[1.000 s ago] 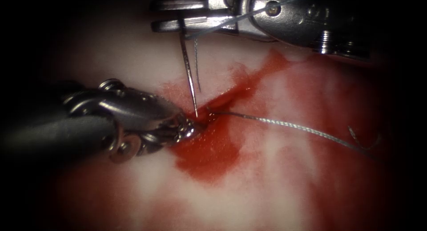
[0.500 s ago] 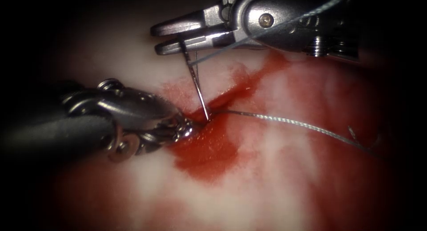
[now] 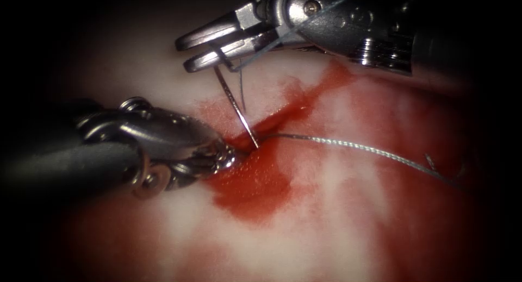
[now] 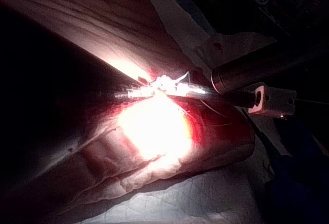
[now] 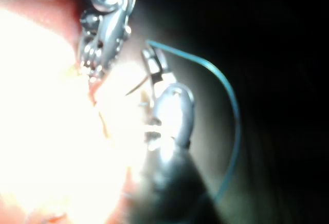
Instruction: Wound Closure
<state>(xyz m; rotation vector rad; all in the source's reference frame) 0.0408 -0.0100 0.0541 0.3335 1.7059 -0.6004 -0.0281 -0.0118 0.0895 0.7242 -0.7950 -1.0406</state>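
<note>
In the endoscope view my right tool (image 3: 184, 54) comes in over the far side of the tissue (image 3: 337, 217) and is shut on the curved needle (image 3: 235, 105) near its tail end. The needle slants down and right, and its tip meets the cut (image 3: 277, 119) at the left lip. My left tool (image 3: 231, 157) lies on the left side with its jaws closed on the tissue edge beside the needle tip. Grey thread (image 3: 353, 147) leaves the cut and runs off to the right. In the right wrist view the needle (image 5: 136, 86) sticks out from my right tool (image 5: 151, 62).
Red fluid (image 3: 255, 189) pools below the cut and stains the tissue to the right. A blue-grey strand of thread (image 3: 304, 24) crosses the right tool's body; it arcs as thread (image 5: 226, 85) in the right wrist view. The right arm's shaft (image 4: 257, 70) crosses above the tissue (image 4: 154, 131).
The right tool has turned and shifted left, tilting the needle; the needle tip has moved right and down into the cut's left lip. The left tool has stayed still.
</note>
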